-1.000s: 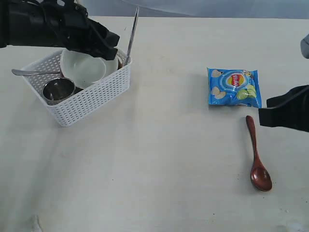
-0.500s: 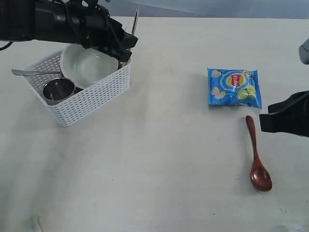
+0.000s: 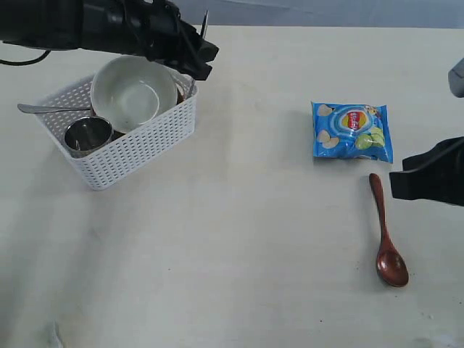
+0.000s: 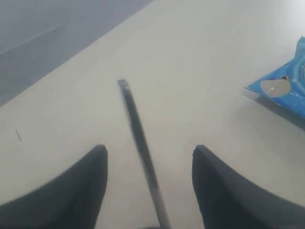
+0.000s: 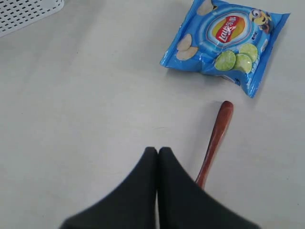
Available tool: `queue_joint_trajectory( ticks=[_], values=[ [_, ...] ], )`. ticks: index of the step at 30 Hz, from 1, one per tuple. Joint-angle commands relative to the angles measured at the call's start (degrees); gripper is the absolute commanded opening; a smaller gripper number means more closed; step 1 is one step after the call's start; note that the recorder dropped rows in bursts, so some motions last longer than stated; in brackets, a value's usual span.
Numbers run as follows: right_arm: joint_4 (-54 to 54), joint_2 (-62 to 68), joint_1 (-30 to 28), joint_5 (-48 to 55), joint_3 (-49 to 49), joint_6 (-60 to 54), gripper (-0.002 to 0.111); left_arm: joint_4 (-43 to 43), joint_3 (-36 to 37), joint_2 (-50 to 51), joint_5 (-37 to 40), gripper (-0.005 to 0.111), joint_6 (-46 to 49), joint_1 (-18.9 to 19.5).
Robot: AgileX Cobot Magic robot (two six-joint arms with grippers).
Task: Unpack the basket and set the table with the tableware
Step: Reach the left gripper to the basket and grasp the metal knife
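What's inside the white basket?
A pale bowl, a small steel cup and a steel handle poking over the basket rim. Whatever lies under the bowl, or behind the black arm, is hidden.

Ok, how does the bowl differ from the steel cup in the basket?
The bowl is pale and matte; the steel cup is shiny metal. The bowl is much wider than the steel cup. The bowl looks tilted, the steel cup upright. Both are round and sit in the basket.
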Motion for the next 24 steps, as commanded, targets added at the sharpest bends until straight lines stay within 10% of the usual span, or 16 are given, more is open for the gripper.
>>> queue_joint_trajectory(
  ticks=[1, 11, 24],
  values=[
    [-0.2, 0.0, 0.0, 0.0, -0.3, -0.5, -0.001, -0.1, -1.2, 1.3, 0.5, 0.052, -0.2, -0.2],
    [-0.2, 0.0, 0.0, 0.0, -0.3, -0.6, -0.001, -0.1, -2.3, 3.3, 0.4, 0.050, -0.3, -0.2],
    [-0.2, 0.0, 0.0, 0.0, -0.3, -0.6, -0.001, -0.1, -2.3, 3.3, 0.4, 0.011, -0.3, -0.2]
  ],
)
